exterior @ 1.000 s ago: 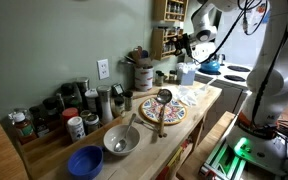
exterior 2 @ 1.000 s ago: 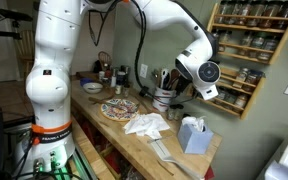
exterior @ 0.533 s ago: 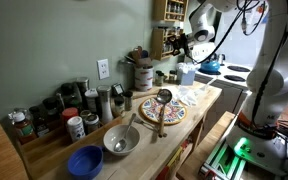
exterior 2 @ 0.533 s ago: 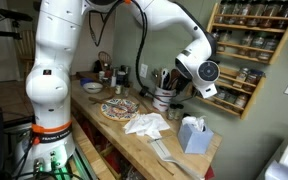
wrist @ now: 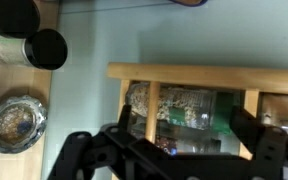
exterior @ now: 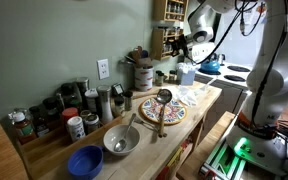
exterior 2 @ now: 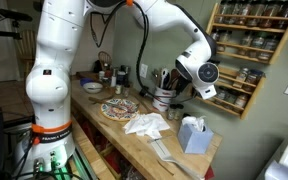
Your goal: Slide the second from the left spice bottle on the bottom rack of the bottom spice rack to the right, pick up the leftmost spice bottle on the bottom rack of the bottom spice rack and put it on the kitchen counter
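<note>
Hanging on the wall above the kitchen counter (exterior 2: 112,130), the bottom spice rack (exterior 2: 234,88) is filled with jars, one jar (wrist: 184,105) is framed close ahead of the gripper (wrist: 171,155), spread wide with nothing held, a patterned plate (exterior 2: 119,108) and white cloth (exterior 2: 144,124) are laid on the counter.

No legible text, labels or numbers in any view.
</note>
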Controlling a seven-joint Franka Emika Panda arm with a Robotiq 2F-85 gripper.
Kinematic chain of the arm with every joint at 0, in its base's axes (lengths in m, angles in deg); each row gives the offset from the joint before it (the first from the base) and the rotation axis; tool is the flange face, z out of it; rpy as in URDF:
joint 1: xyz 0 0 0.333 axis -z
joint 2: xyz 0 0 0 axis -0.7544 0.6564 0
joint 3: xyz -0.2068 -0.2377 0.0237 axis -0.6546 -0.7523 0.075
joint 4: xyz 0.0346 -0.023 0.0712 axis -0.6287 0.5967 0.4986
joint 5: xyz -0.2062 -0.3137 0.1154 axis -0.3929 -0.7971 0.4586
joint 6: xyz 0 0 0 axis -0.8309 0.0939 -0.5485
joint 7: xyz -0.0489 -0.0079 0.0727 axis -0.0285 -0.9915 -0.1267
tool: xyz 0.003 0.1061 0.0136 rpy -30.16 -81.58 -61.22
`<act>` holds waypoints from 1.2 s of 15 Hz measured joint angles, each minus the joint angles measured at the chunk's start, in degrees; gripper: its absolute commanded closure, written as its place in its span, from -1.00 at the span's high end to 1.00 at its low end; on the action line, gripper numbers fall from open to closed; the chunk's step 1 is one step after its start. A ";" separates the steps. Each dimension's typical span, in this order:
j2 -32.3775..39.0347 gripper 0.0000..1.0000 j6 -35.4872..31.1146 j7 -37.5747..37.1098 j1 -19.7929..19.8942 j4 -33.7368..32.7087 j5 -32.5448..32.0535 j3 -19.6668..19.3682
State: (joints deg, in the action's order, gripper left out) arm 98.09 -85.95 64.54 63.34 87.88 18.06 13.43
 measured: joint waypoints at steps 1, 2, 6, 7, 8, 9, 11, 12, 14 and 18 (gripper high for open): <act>0.16 1.00 0.00 -0.02 0.00 -0.21 0.21 0.01; 0.28 1.00 0.00 -0.03 0.02 -0.38 0.43 0.01; 0.79 1.00 0.00 -0.06 0.14 -0.97 1.41 0.01; 0.89 1.00 0.00 -0.06 0.14 -0.99 1.81 0.01; 0.99 1.00 0.00 -0.06 0.14 -0.99 2.33 0.02; 1.09 1.00 0.00 -0.06 0.15 -0.99 2.93 0.03; 1.34 1.00 0.00 -0.06 0.15 -0.99 4.40 0.11; 1.47 1.00 0.00 -0.06 0.14 -0.99 5.12 0.17; 1.68 1.00 0.00 -0.06 0.14 -0.99 6.30 0.26; 2.06 1.00 0.48 0.01 0.22 -0.95 8.25 0.29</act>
State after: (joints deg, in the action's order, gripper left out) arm 100.15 -85.47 64.55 63.56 86.93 26.31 13.72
